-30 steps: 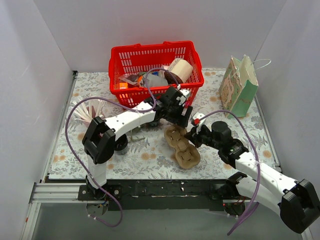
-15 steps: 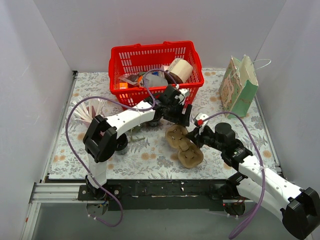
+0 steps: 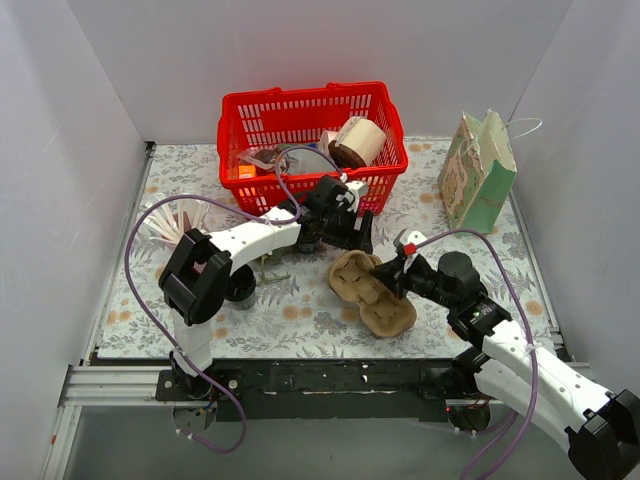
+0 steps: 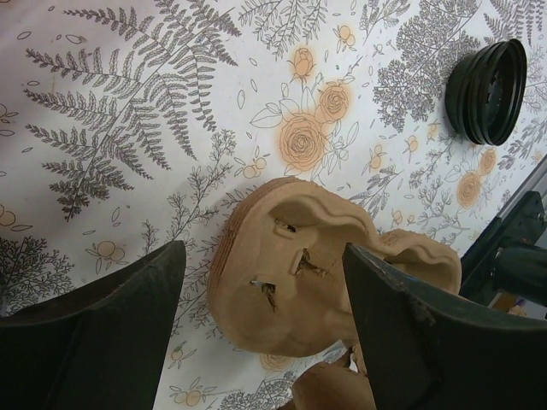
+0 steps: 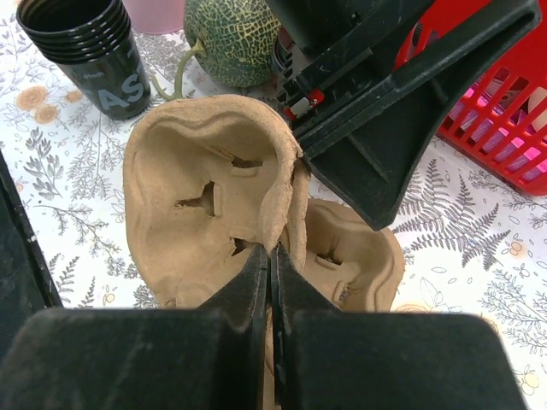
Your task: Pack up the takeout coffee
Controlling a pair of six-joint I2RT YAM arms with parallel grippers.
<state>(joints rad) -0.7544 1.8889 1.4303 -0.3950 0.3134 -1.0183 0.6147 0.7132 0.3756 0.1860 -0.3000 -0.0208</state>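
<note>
A brown cardboard cup carrier (image 3: 372, 295) lies on the floral table mat, in front of the red basket. My right gripper (image 3: 394, 274) is shut on the carrier's middle ridge (image 5: 275, 231) and tilts one half up off the mat. My left gripper (image 3: 350, 232) is open just behind the carrier, its jaws wide above the carrier's far end (image 4: 291, 273) without touching it. A stack of black cups (image 3: 241, 290) stands left of the carrier and also shows in the right wrist view (image 5: 90, 51).
The red basket (image 3: 232, 120) at the back holds a paper cup and other items. A green paper bag (image 3: 482, 175) stands at the right. Pink items (image 3: 170, 225) lie at the left. A melon (image 5: 231, 34) sits by the cups.
My right gripper has risen a little with the carrier, tilting it up. My left gripper has come down a little.
</note>
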